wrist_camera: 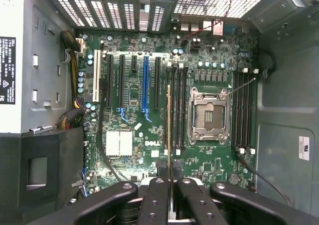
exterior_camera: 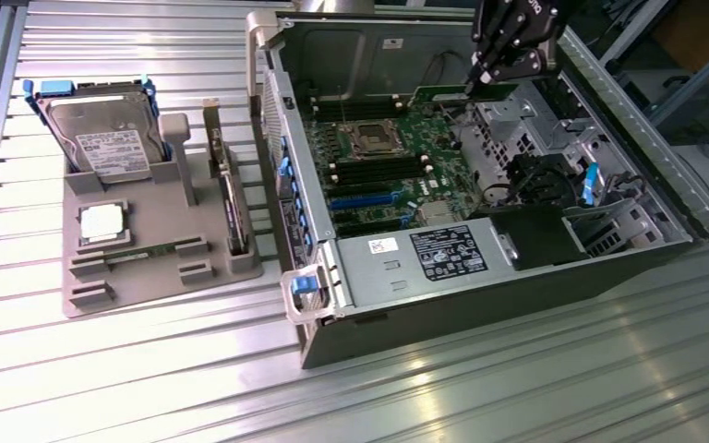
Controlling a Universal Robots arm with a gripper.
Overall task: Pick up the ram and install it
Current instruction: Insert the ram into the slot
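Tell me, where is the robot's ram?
The ram is in the gripper inside the computer case, at the exterior view's right, over slots beside the empty socket.

The gripper (exterior_camera: 486,83) is mostly black, with a smooth and slightly shiny skin that takes pale highlights in the exterior view. Near its upper body there is some white lettering, but it is cut by the edge and cannot be read. In the wrist view the gripper (wrist_camera: 172,185) appears as 4 black bars: 2 broad outer links (wrist_camera: 107,199) with rounded ends, and 2 narrower inner fingers (wrist_camera: 155,200). Each bar has a round pivot pin near its end, greyish on the outer links. The inner bars also have small sunk holes along their length.
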